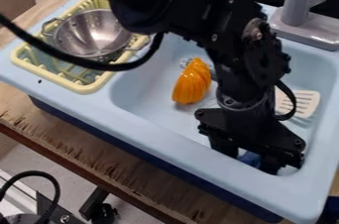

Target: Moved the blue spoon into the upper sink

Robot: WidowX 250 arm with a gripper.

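Note:
The black gripper hangs low inside the light blue sink, at its near right corner. Its two fingers stand apart. Between them shows a small patch of a darker blue thing, which looks like part of the blue spoon. The rest of that thing is hidden by the gripper, and I cannot tell which way it lies.
An orange ribbed toy lies in the sink left of the arm, and a white slotted spatula to its right. A metal colander sits in the yellow rack at upper left. The grey faucet stands at upper right.

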